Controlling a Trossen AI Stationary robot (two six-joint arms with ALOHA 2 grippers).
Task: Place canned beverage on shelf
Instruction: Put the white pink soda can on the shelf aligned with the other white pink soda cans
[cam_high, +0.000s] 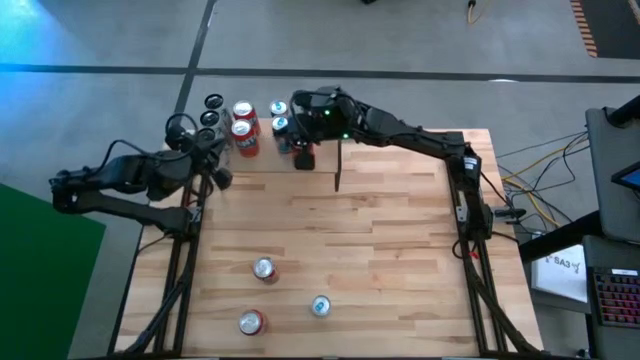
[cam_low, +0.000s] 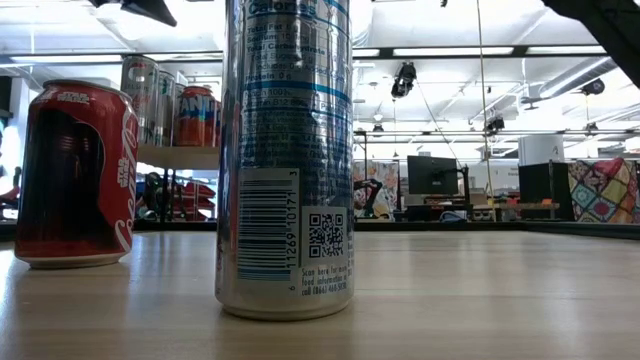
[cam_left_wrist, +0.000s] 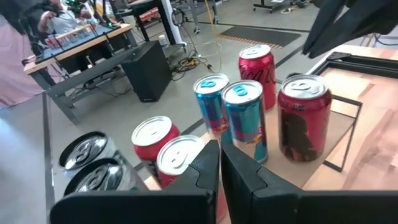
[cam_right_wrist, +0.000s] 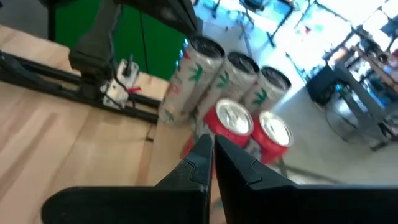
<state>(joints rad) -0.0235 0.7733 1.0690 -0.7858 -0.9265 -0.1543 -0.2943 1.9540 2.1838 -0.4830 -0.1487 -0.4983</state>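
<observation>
High view shows a big wooden surface (cam_high: 350, 230) with two dark arms reaching to its far left corner. The shelf (cam_high: 262, 152) is there, a small wood board mostly covered by cans. On it stand four red cans (cam_high: 243, 128), two blue cans (cam_high: 279, 115) and some silver-topped cans (cam_high: 212, 110) at the left end.

The right jaws (cam_high: 303, 155) hang just beside the blue cans, near the shelf's front edge. They are pressed together and hold nothing. The left jaws (cam_high: 222, 175) are near the shelf's left end, just in front of the silver-topped cans. They are pressed together too, and they hold nothing.

Three more cans stand on the surface near its front edge, well apart from the shelf. One has red sides and a silver top (cam_high: 264, 268), one is red (cam_high: 251, 321) and one is blue (cam_high: 320, 306).

From the left wrist view, the two dark fingers (cam_left_wrist: 239, 171) touch each other, with red, blue and silver-topped cans beyond them. From the right wrist view, the fingers (cam_right_wrist: 193, 158) also touch, and past them are two red cans and three tall silver cans with green leaf marks (cam_right_wrist: 239, 78).

Low view shows a tall silver and blue can (cam_low: 286, 160) standing close up, and a red can (cam_low: 75, 175) to its left, both upright on the surface.
</observation>
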